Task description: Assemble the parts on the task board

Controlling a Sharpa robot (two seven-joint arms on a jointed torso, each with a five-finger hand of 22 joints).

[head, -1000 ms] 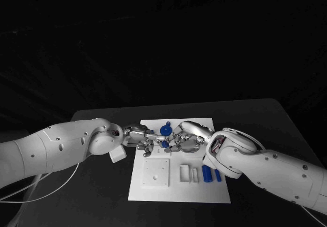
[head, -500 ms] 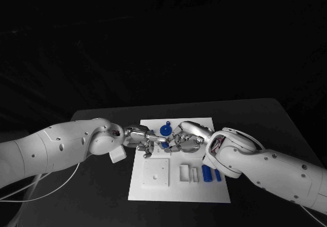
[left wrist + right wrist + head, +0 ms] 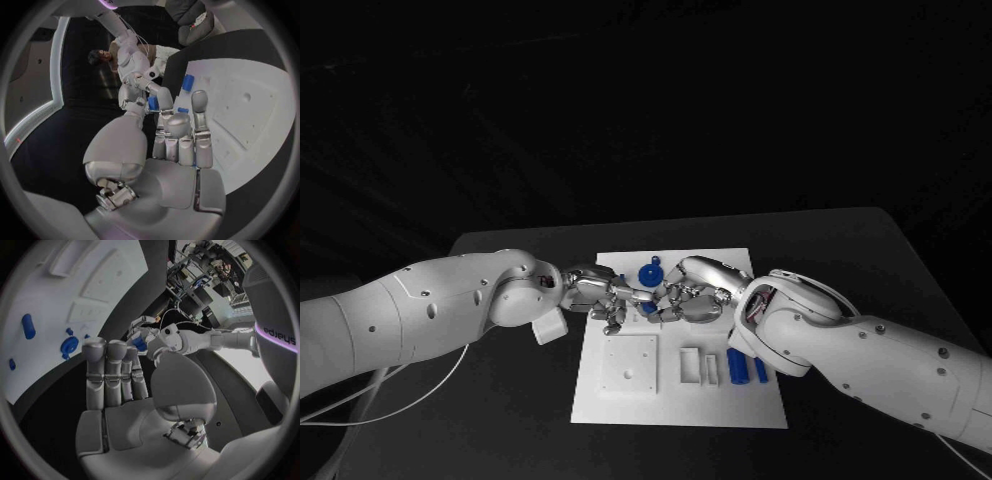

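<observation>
Head view puts both hands at frame centre over the task board [image 3: 678, 400]. Left hand [image 3: 599, 295] and right hand [image 3: 687, 300] meet fingertip to fingertip on a small blue part [image 3: 648, 306]; which hand actually grips it, I cannot tell. Round blue part [image 3: 651, 272] lies just above. For a clean handover, one hand should release only once the other's pinch is firm.

White task board [image 3: 678, 410] on a black table [image 3: 877, 250]; small blue parts [image 3: 744, 367] on the board; a round blue part [image 3: 651, 272]; silver hands on white arms [image 3: 401, 320].
</observation>
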